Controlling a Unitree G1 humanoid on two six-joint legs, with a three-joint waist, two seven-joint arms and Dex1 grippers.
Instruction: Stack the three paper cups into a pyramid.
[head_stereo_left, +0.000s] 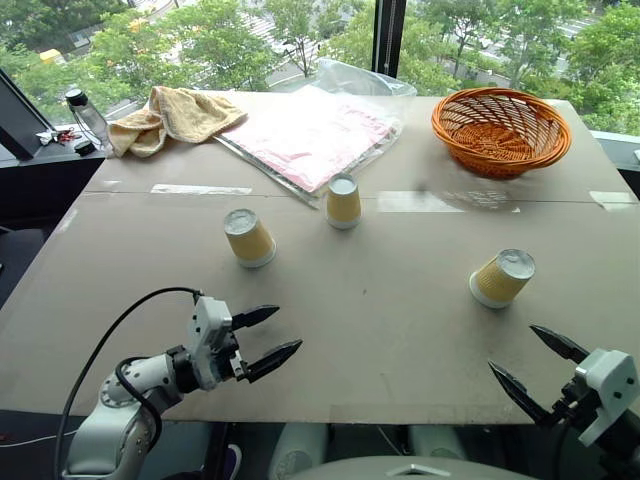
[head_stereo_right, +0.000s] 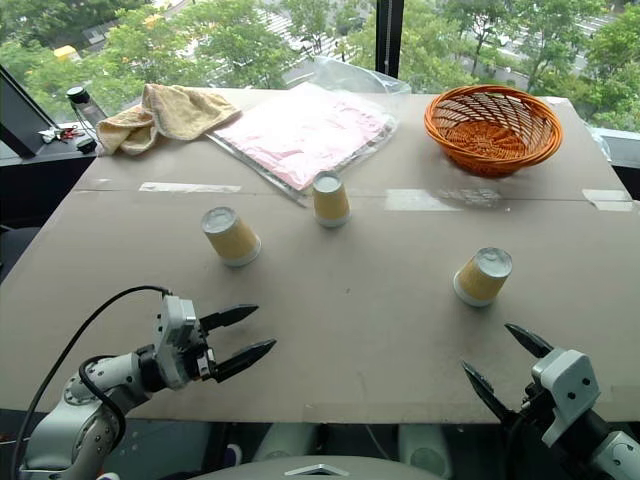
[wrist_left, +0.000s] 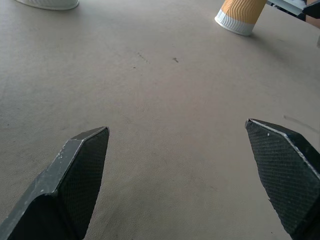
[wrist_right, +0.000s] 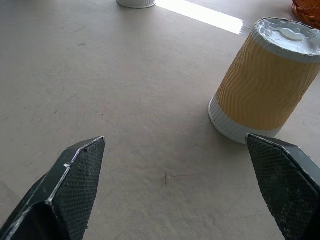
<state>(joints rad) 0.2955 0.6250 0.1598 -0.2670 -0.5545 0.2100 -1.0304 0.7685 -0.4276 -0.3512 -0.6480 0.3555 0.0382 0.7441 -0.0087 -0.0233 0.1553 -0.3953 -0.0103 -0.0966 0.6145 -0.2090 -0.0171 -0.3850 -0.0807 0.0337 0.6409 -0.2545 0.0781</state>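
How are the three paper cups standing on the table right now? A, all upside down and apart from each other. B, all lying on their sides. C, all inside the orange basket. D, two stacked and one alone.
A: each of the three paper cups stands rim-down with its base up, apart from the others on the table, none stacked and none in the orange wicker basket.

My left gripper (head_stereo_left: 265, 342) wears two black pointed, cross-hatched fingers on a white block; my silver-grey arm trails a black cable. My right gripper (head_stereo_left: 538, 366) matches.
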